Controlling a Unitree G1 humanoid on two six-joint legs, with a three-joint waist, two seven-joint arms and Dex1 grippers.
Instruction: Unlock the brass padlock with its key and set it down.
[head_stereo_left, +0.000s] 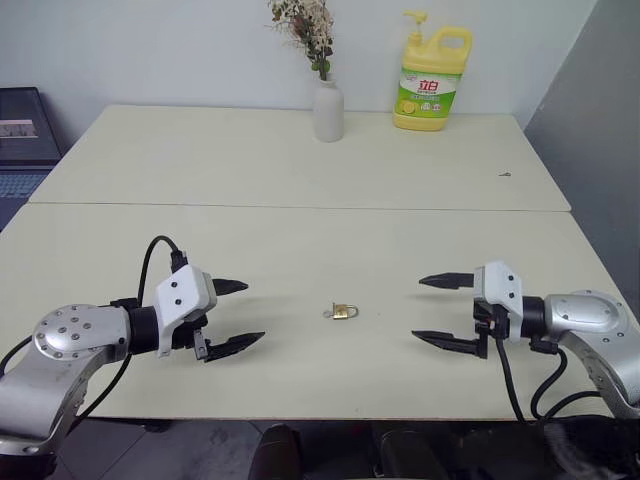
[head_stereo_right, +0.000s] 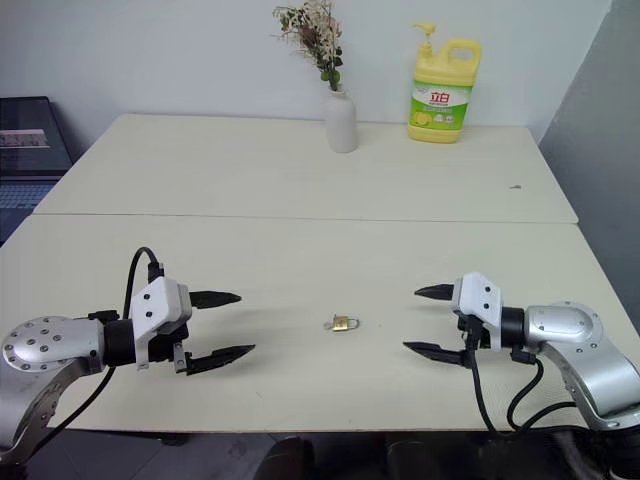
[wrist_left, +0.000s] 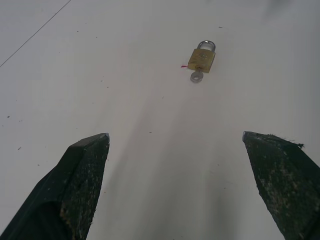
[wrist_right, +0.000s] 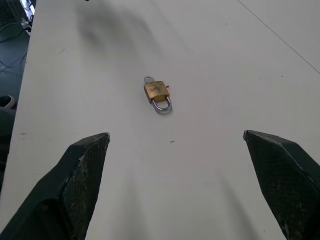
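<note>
Golden-brass body on the brass padlock (head_stereo_left: 345, 312), with a thin silvery shackle; silvery too the key (wrist_left: 196, 76) at its base, plus a tiny red fleck beside it. Pale cream across the table (head_stereo_left: 300, 160). Black fingers and white housing on the left gripper (head_stereo_left: 238, 315) and the right gripper (head_stereo_left: 429, 309). Near the far edge, a white vase (head_stereo_left: 328, 110) and a yellow bottle (head_stereo_left: 432, 80) with a green-and-white label.

The key (wrist_left: 196, 76) shows just its head beside the brass padlock (wrist_left: 202, 58); its blade is hidden.
</note>
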